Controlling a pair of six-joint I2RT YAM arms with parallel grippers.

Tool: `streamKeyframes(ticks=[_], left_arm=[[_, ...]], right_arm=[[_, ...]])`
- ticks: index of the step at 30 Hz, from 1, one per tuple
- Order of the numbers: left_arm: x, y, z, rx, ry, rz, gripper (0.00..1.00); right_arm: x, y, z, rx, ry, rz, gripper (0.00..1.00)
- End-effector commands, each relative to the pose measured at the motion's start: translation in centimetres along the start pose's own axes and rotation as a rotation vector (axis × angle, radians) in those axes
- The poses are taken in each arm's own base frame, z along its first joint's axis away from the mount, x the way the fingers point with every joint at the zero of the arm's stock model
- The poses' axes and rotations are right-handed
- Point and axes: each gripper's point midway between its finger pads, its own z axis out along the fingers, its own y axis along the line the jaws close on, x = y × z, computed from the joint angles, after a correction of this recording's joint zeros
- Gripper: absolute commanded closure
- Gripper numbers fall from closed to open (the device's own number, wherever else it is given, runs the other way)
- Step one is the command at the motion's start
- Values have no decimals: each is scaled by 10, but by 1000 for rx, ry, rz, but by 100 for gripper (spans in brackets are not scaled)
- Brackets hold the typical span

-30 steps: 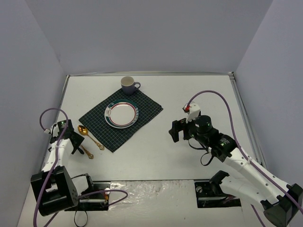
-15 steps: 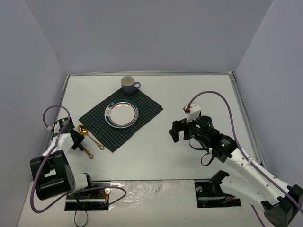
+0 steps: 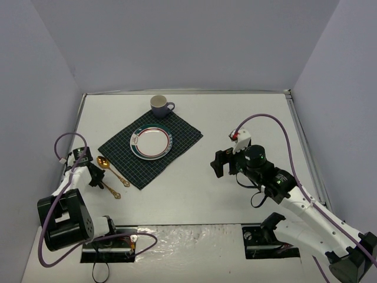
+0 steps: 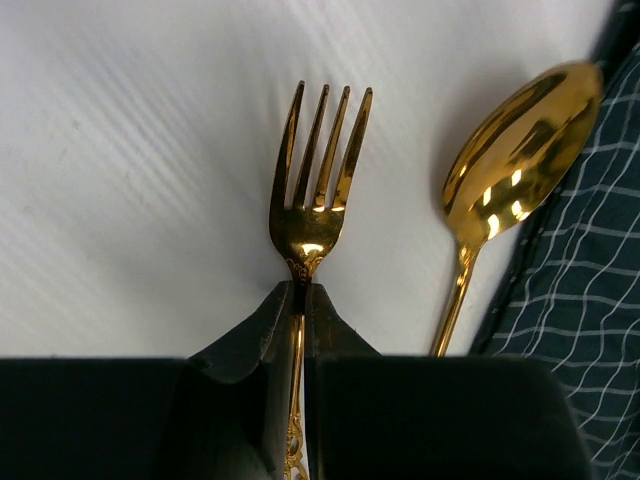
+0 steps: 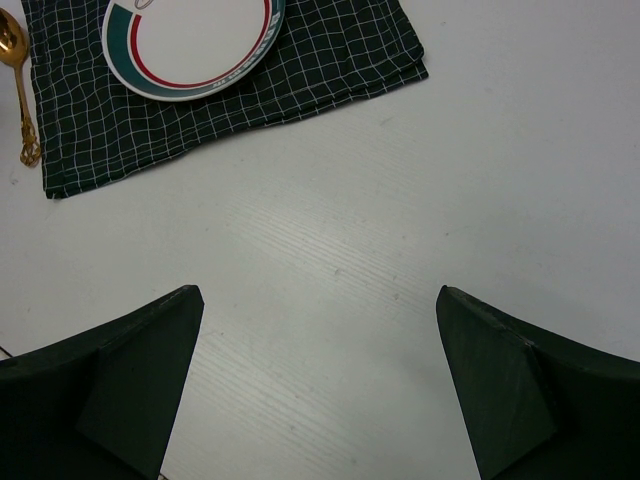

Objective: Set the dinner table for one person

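My left gripper (image 3: 94, 176) (image 4: 300, 290) is shut on the handle of a gold fork (image 4: 315, 200), low at the left of the white dinner table (image 3: 235, 112). The fork's tines point away from the gripper, and its handle end shows in the top view (image 3: 111, 191). A gold spoon (image 3: 112, 171) (image 4: 520, 150) lies just right of the fork, at the edge of the dark green checked cloth (image 3: 182, 132) (image 4: 590, 330). A white plate with red and green rings (image 3: 151, 142) (image 5: 190, 40) sits on the cloth. My right gripper (image 3: 219, 163) (image 5: 320, 300) is open and empty above bare table.
A purple-grey cup (image 3: 159, 105) stands behind the cloth, its handle to the right. Grey walls close in the table on the left, back and right. The cloth's near corner (image 5: 60, 170) and the spoon handle (image 5: 25, 130) show in the right wrist view.
The left arm's elbow has dropped and swung left, while its gripper has shut on the fork at almost the same spot. The right arm has barely moved.
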Motion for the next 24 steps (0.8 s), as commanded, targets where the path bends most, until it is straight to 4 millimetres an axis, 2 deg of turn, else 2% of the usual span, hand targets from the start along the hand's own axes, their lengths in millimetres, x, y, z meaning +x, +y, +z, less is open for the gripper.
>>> streamKeyframes(ticks=[1, 4, 8, 10, 13, 15, 17, 20, 24], left_arm=[[1, 4, -37, -20, 42, -26, 100], [-3, -2, -62, 15, 34, -64, 100], [-5, -26, -90, 116, 0, -123, 100], [-1, -43, -96, 147, 0, -137, 100], [10, -89, -111, 230, -10, -73, 100], [14, -106, -108, 220, -20, -48, 100], [17, -133, -115, 249, -28, -19, 100], [24, -154, -96, 232, -6, -10, 100], [23, -168, -77, 221, -29, -27, 100]], right_arm=[[-23, 2, 0, -11, -89, 7, 0], [-25, 2, -2, -11, -96, 8, 0], [-26, 2, -3, -10, -104, 8, 0], [-27, 2, -4, -10, -107, 8, 0], [-28, 2, -4, -11, -109, 8, 0], [-29, 3, -4, -12, -111, 8, 0], [-30, 2, -6, -11, -119, 12, 0], [-31, 2, -8, -9, -128, 13, 0], [-31, 1, -9, -3, -131, 16, 0]])
